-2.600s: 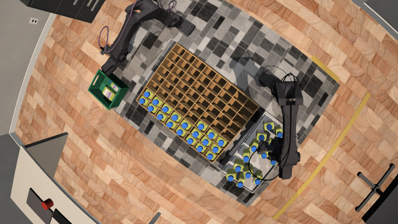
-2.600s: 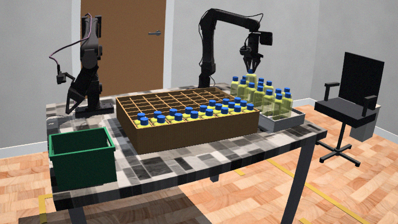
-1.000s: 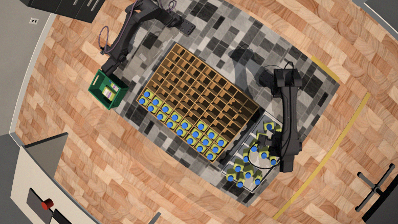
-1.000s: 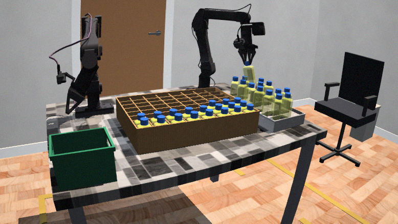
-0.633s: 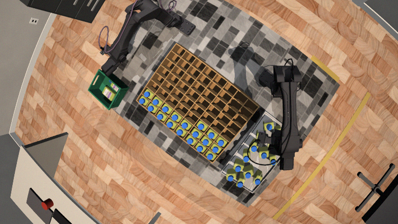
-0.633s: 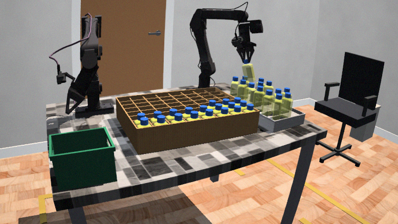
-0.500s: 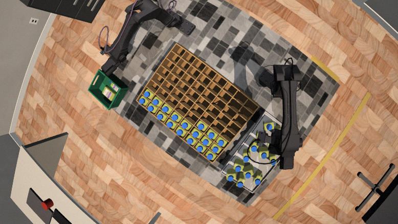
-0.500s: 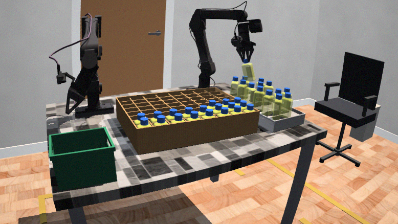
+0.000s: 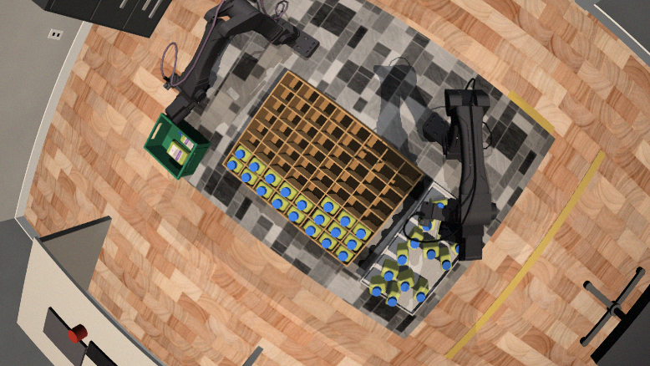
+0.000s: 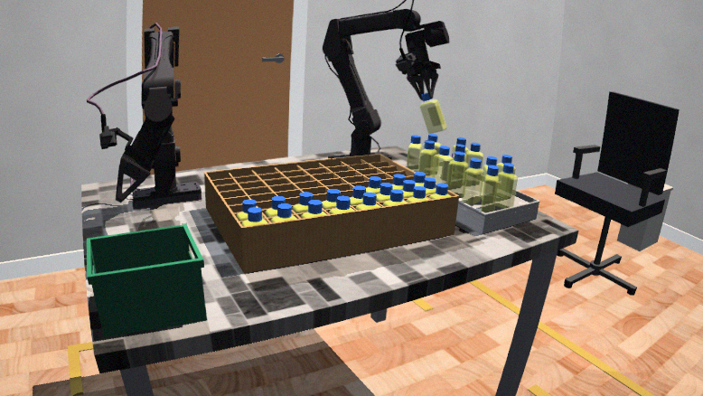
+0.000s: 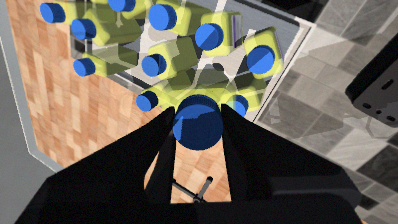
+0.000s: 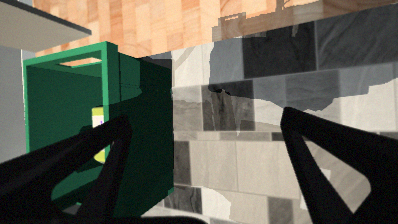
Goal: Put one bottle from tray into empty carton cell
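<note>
In the exterior view a green open plastic crate (image 9: pixel 193 161) (image 10: pixel 152 299) (image 12: pixel 150 130) sits at the near left corner of the patterned stone counter (image 9: pixel 336 73) (image 10: pixel 304 285) (image 11: pixel 340 65) (image 12: pixel 270 160), probably kept there to leave the middle for packing. Next comes the brown cardboard carton (image 9: pixel 256 116) (image 10: pixel 353 231), its filled cells gathered along the near long side and thickening toward the right, which leaves the farther cells free. The shallow grey tray (image 9: pixel 387 297) (image 10: pixel 511 216) (image 11: pixel 307 29) stands just beside its right end, by the counter's right edge, presumably to keep each carry short. Farther left, the right gripper (image 9: pixel 175 115) (image 10: pixel 119 196) (image 12: pixel 204 119) hangs low near the left edge with jaws wide apart and nothing between them; this job seems not to need it. Farthest back, above the tray's far part, the left gripper (image 9: pixel 434 212) (image 10: pixel 426 96) (image 11: pixel 198 113) has its jaws clamped on the blue cap of a yellow-green rectangular bottle (image 10: pixel 433 116) (image 11: pixel 198 125), likely because a grip on top lets the body drop between the dividers. The bottle points cap up and base down, but its long axis tilts, the base swung toward the counter's right edge. It should be brought upright before entering a cell, or its base may catch a divider.
</note>
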You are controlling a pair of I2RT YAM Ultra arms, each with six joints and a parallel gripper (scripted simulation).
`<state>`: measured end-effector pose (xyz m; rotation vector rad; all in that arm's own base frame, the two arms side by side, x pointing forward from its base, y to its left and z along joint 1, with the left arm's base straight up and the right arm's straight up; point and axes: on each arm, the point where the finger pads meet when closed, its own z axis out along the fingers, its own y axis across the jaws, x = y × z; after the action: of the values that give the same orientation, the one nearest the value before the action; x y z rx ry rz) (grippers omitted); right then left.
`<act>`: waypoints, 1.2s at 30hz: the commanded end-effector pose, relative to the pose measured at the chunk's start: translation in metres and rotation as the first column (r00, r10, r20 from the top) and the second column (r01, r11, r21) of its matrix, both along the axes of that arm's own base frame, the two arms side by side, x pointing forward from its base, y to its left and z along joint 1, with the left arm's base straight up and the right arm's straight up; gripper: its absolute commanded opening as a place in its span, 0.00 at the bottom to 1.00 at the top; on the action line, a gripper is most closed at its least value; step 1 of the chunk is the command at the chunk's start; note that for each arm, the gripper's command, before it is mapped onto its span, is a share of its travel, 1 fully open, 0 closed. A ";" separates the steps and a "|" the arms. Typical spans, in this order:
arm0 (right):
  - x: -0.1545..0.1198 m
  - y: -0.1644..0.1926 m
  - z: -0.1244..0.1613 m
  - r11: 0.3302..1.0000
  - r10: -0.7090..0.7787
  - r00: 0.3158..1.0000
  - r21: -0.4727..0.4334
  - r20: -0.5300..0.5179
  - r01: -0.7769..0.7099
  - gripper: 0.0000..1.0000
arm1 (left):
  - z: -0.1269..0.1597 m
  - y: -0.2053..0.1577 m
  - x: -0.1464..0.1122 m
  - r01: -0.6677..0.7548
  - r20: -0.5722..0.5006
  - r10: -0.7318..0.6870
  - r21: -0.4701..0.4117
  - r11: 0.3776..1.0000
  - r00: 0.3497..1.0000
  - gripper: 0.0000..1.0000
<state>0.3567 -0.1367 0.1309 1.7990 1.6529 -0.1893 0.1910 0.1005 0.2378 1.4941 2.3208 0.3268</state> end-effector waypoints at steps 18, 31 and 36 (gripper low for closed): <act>0.002 -0.002 0.012 1.000 -0.003 1.000 -0.017 0.027 0.004 1.00 | 0.035 -0.037 -0.008 -0.404 0.138 0.424 -0.148 0.903 0.895 0.30; 0.002 -0.002 0.012 1.000 -0.003 1.000 -0.017 0.027 0.004 1.00 | 0.034 -0.044 0.022 -0.582 0.073 0.624 -0.291 0.759 0.778 0.30; 0.002 -0.002 0.012 1.000 -0.003 1.000 -0.017 0.027 0.004 1.00 | 0.036 -0.054 0.030 -0.658 -0.011 0.692 -0.325 0.680 0.721 0.30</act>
<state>0.3567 -0.1367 0.1309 1.7990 1.6529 -0.1893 0.2036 0.0450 0.2582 0.5626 2.6034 0.1710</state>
